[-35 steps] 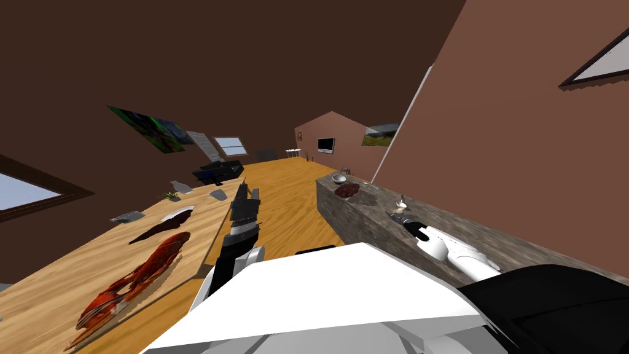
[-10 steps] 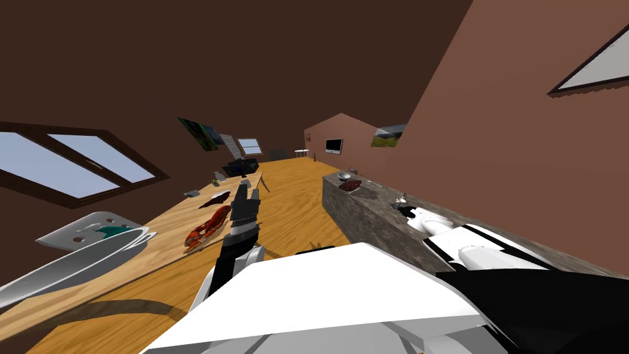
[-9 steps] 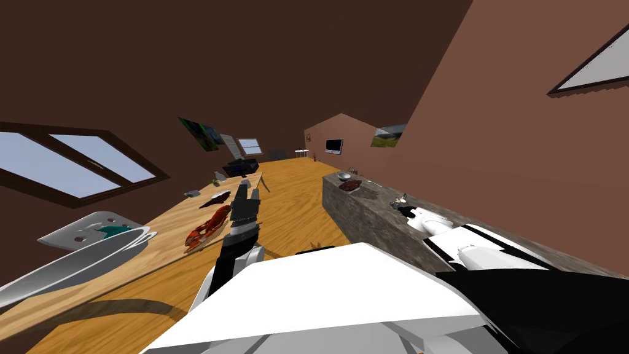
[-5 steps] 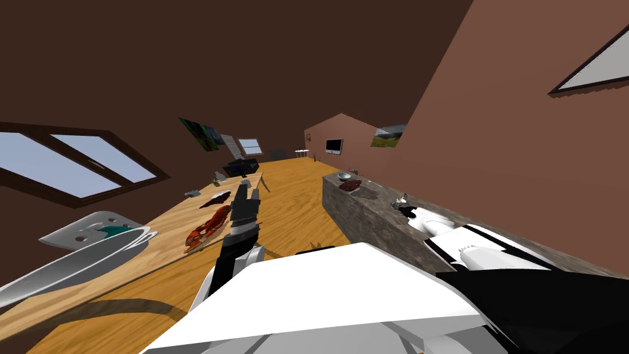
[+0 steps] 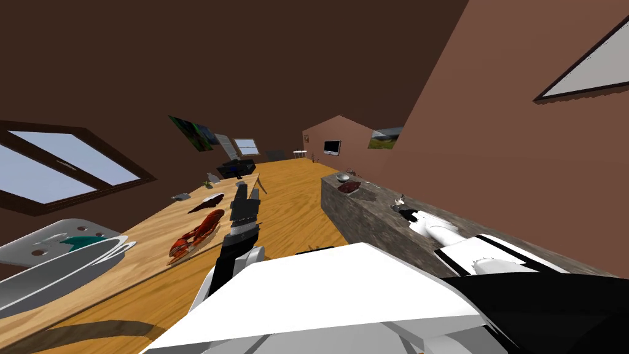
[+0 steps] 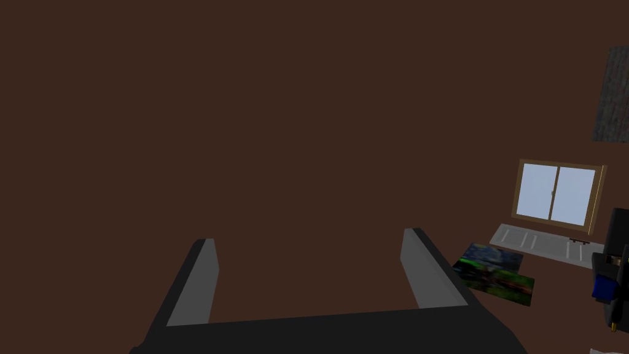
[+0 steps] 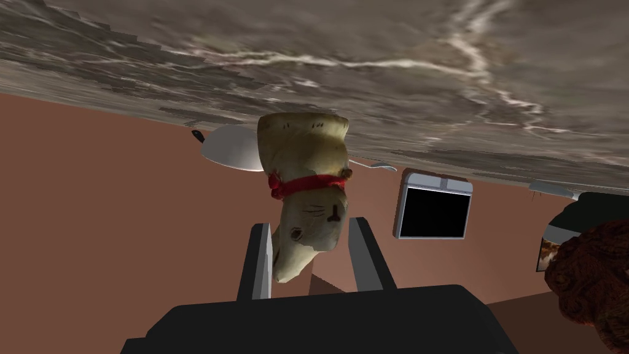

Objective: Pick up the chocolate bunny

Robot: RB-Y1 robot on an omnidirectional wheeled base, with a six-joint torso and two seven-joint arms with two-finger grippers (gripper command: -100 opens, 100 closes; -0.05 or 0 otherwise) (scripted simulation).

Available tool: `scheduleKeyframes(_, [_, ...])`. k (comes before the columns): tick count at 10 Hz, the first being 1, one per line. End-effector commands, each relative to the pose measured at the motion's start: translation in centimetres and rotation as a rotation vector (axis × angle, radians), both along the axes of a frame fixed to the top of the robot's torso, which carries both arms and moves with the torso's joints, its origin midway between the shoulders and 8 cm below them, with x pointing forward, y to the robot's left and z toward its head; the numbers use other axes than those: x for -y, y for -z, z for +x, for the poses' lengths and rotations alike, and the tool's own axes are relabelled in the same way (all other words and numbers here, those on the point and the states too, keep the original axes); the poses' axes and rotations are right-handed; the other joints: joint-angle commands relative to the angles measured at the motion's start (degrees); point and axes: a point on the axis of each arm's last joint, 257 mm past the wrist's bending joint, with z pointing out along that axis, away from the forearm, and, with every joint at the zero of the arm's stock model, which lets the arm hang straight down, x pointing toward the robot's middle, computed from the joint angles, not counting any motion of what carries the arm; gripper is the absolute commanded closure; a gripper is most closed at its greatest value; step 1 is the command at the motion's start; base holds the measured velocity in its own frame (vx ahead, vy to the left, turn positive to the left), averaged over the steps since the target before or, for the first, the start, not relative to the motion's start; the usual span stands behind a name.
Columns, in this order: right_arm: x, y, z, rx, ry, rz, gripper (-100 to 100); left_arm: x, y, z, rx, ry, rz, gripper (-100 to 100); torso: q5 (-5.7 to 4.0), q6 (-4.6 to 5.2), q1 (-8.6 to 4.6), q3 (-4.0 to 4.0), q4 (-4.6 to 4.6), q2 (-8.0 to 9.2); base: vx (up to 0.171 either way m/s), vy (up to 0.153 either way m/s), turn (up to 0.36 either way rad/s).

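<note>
The bunny is cream-coloured with a red ribbon round its neck. My right gripper is open around its head, one finger on each side. Its base sits close against the grey stone counter; I cannot tell whether it still touches. In the head view the bunny is a small pale shape at the tip of my outstretched right arm, on the counter. My left gripper is raised over the floor, its fingers open with nothing between them.
To my left a long wooden table carries a red lobster, a dark slab and a white dish. Farther along the counter stand a small bowl and a brown lumpy heap. Wooden floor runs between.
Over the last seconds I have backed away along the table and my view keeps shifting. My right arm reaches farther out, with the gripper open around the bunny's head. The left arm holds still.
</note>
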Motion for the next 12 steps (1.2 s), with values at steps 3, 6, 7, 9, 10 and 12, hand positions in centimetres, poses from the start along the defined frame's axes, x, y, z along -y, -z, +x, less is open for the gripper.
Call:
scheduleKeyframes(3, [-1.6, 1.2, -0.8, -0.002, -0.031, 0.012, 100, 0.0, 0.0, 0.0, 0.000, 0.000, 0.000, 0, -0.11, 0.13, -0.20, -0.20, -0.12, -0.31, 0.084, -0.020, -0.087])
scheduleKeyframes(6, [-2.3, 2.3, -2.9, -0.018, -0.038, 0.019, 100, 0.0, 0.0, 0.0, 0.000, 0.000, 0.000, 0, -0.36, 0.13, -0.45, -0.35, -0.26, -0.47, 0.091, -0.019, -0.069])
scheduleKeyframes(7, [-2.9, 2.0, -2.0, -0.004, -0.057, 0.020, 100, 0.0, 0.0, 0.0, 0.000, 0.000, 0.000, 0, -0.54, 0.05, -0.51, -0.33, -0.30, -0.38, 0.008, -0.011, 0.005])
scheduleKeyframes(9, [-3.4, 2.4, -3.6, -0.008, -0.057, 0.022, 100, 0.0, 0.0, 0.0, 0.000, 0.000, 0.000, 0, -0.61, 0.12, -0.56, -0.38, -0.34, -0.45, 0.096, -0.014, -0.101])
scheduleKeyframes(10, [-4.3, 2.4, -3.2, -0.004, -0.080, 0.025, 100, 0.0, 0.0, 0.0, 0.000, 0.000, 0.000, 0, -0.70, 0.10, -0.58, -0.44, -0.40, -0.52, 0.053, -0.010, -0.026])
scheduleKeyframes(12, [-4.4, 2.6, -5.0, -0.009, -0.069, 0.023, 100, 0.0, 0.0, 0.0, 0.000, 0.000, 0.000, 0, -0.78, 0.14, -0.69, -0.49, -0.44, -0.59, 0.116, -0.023, -0.119])
